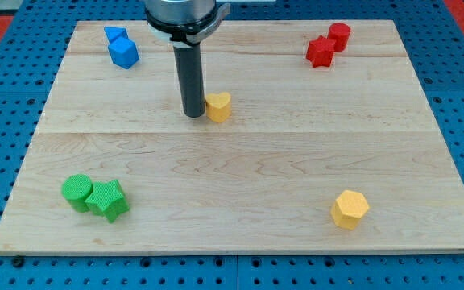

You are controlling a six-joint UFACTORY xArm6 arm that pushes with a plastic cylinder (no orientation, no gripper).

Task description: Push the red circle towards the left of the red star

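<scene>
The red circle stands near the view's top right on the wooden board. The red star touches it at its lower left. My tip is near the board's upper middle, far to the left of both red blocks. It rests against the left side of a small yellow block.
Two blue blocks sit together at the top left. A green circle and a green star touch at the bottom left. A yellow hexagon lies at the bottom right. The board's edges border a blue pegboard.
</scene>
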